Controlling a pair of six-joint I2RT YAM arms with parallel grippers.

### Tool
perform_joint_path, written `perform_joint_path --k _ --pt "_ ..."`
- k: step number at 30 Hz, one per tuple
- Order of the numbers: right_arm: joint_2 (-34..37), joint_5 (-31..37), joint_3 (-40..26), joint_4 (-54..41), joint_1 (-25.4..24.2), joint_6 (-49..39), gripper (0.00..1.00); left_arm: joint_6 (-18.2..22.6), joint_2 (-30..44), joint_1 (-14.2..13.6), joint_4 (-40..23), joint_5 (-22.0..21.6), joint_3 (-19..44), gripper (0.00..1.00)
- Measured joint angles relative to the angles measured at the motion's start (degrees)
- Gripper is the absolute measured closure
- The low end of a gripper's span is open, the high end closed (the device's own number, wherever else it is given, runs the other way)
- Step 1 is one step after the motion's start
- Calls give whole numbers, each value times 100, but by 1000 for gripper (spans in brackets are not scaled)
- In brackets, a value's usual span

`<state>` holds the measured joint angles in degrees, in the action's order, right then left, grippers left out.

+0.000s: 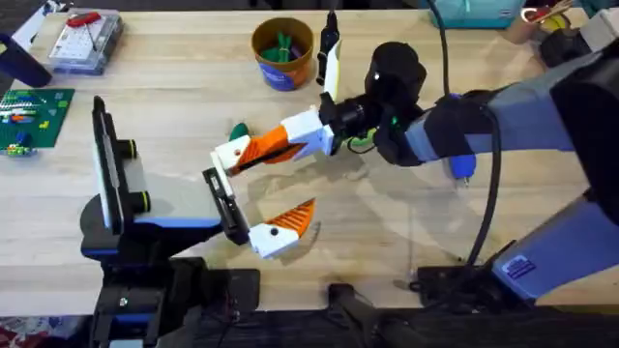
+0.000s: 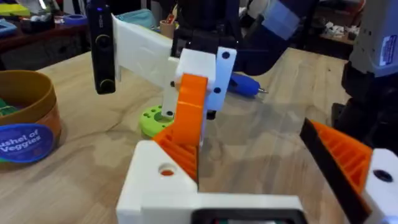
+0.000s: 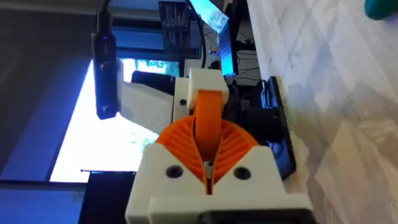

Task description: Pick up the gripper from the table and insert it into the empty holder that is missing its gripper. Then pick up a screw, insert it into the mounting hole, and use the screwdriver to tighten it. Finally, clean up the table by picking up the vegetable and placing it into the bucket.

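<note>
My right gripper (image 1: 276,145) (image 3: 208,165) is shut on the gripper (image 1: 232,155) (image 3: 208,87), clamping its smooth orange blade. The piece's white base (image 2: 158,186) hangs just by the far end of the holder (image 1: 221,201) (image 3: 277,124); I cannot tell whether they touch. My left gripper (image 1: 261,193) carries one ribbed orange finger (image 1: 290,224) (image 2: 345,158) at the bar's near end and holds nothing. A green vegetable (image 1: 238,130) (image 2: 155,118) lies behind the piece. The bucket (image 1: 282,75) (image 2: 25,134) stands at the back with green pieces inside. The blue screwdriver (image 1: 462,169) (image 2: 245,86) lies under the right arm. No screw can be made out.
A tall black plate with yellow-ringed knobs (image 1: 106,159) stands at the left. A clear box (image 1: 87,39) and a green board (image 1: 34,111) sit at the far left. My right wrist camera, on its white mount, is beside the bucket. Cables run at the right.
</note>
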<state>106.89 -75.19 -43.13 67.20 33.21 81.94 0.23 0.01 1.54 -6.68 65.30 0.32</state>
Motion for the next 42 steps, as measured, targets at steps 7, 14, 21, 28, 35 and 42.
perform_joint_path --k 7,14,21,28,35,42 --pt "0 -16 -2 0 -6 -38 988 20 0 0 0 6 0 6" --pt "0 -29 -2 0 -9 -57 988 22 0 0 0 9 0 6" --pt "0 -29 -2 0 -9 -60 993 22 0 0 0 13 0 6" --pt "0 -34 -2 -13 -9 -60 854 15 0 0 -2 13 0 6" --pt "0 60 -125 -53 33 -138 12 -9 0 -66 -61 364 4 6" --pt "0 78 -125 -243 33 -143 6 -11 0 -66 -68 417 4 6"
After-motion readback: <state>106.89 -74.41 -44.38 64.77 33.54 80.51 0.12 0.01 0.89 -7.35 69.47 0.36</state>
